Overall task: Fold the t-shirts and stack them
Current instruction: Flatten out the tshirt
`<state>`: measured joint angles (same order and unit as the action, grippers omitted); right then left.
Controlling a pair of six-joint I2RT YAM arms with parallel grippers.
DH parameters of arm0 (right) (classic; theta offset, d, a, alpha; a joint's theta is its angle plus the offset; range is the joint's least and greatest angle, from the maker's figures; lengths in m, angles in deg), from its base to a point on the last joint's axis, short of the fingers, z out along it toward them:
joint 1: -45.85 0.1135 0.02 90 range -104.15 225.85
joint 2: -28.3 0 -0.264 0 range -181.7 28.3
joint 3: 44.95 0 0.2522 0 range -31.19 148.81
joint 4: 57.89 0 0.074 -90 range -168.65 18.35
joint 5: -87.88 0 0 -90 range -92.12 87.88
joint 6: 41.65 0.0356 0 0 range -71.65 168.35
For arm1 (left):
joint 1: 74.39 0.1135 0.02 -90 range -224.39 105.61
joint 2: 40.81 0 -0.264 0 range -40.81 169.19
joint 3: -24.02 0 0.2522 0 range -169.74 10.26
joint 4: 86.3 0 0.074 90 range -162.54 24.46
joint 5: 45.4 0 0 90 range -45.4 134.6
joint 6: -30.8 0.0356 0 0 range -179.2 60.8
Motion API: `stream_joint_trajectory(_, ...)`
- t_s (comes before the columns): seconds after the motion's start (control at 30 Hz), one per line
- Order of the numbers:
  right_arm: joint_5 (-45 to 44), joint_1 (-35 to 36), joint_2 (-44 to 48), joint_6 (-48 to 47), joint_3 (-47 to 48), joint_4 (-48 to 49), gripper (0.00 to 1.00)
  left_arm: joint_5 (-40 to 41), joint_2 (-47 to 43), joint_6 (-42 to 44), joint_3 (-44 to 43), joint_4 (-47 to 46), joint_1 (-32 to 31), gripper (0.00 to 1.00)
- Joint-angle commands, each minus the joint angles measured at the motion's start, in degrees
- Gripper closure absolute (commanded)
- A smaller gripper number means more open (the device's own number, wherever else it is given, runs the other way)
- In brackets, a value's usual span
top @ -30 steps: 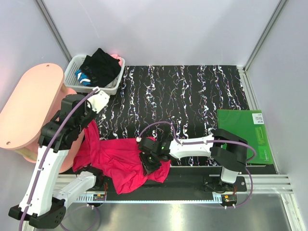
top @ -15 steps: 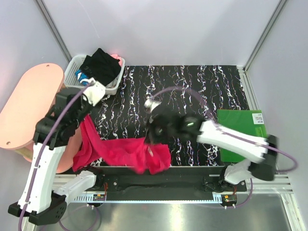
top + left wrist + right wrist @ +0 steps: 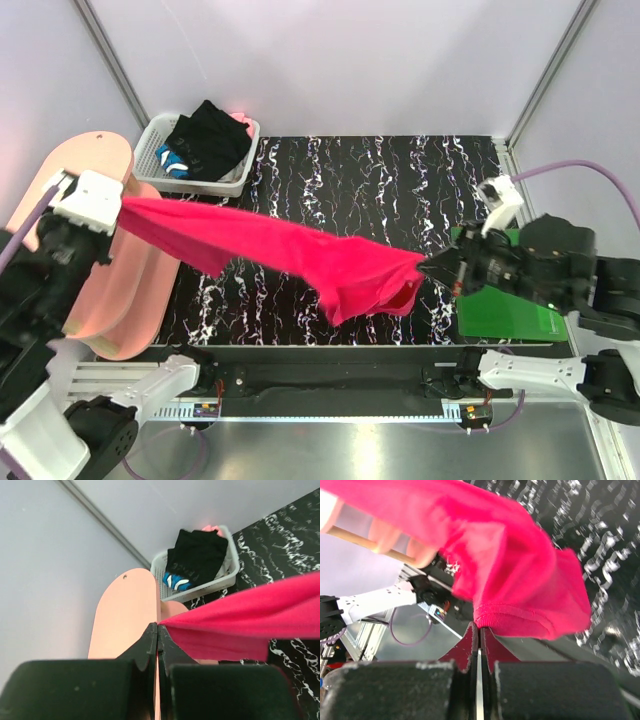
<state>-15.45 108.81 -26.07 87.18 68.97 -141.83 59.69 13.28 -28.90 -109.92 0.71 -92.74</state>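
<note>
— How did the left arm stand?
— High at the far left, close under the top camera. Its left tool (image 3: pixel 116 206) pointed right, both fingers (image 3: pixel 145 645) pressed together on one end of the red t-shirt (image 3: pixel 300 250).
— And the right arm?
— Lifted too, at the far right, elbow bent. The right tool (image 3: pixel 430 266) pointed left, its fingers (image 3: pixel 465 647) closed flat on the shirt's ribbed hem. The two tools were well apart, facing each other.

A white basket (image 3: pixel 148 148) sits far-left, a green mat (image 3: pixel 500 318) right, perhaps a peach stool (image 3: pixel 120 300) beside.
</note>
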Motion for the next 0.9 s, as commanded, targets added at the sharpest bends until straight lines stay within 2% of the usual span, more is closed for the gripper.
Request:
stream_joint_trajectory(0.0, -2.5, 0.1, 3.6, 5.0, 2.2, -7.3, 1.0, -6.0, -1.9, 0.5, -2.9, 10.4, 0.0, 1.0)
stream_joint_trajectory(0.2, -4.0, 0.1, 6.3, 6.3, 4.2, -7.9, 1.0, -5.1, -7.8, 2.0, 8.6, 8.9, 0.3, 1.0)
stream_joint_trajectory(0.37, -10.5, 0.1, 3.8, 3.0, 7.8, -7.1, 1.0, -1.7, -10.8, 3.9, 24.2, -2.7, 0.3, 1.0)
stream_joint_trajectory(0.43, -12.3, 0.1, -0.1, 0.0, 13.4, -7.5, 1.0, -0.4, -9.3, 4.4, 27.4, -7.7, 0.3, 1.0)
stream_joint_trajectory(0.5, -13.1, 0.1, -4.6, -2.3, 20.8, -8.5, 1.0, 1.1, -5.7, 4.7, 26.8, -10.1, 0.3, 1.0)
stream_joint_trajectory(0.67, -16.5, 0.1, -12.8, -5.3, 38.5, -14.9, 1.0, 4.3, 3.0, 4.3, 11.7, -11.2, 0.3, 1.0)
stream_joint_trajectory(0.77, -13.5, 0.1, -14.8, -3.4, 42.4, -16.0, 1.0, 6.1, 5.9, 5.4, 5.1, -9.8, 0.3, 1.0)
stream_joint_trajectory(0.87, -10.0, 0.1, -13.2, -0.5, 38.5, -15.8, 1.0, 6.0, 4.7, 5.5, 2.7, -6.9, 0.3, 1.0)
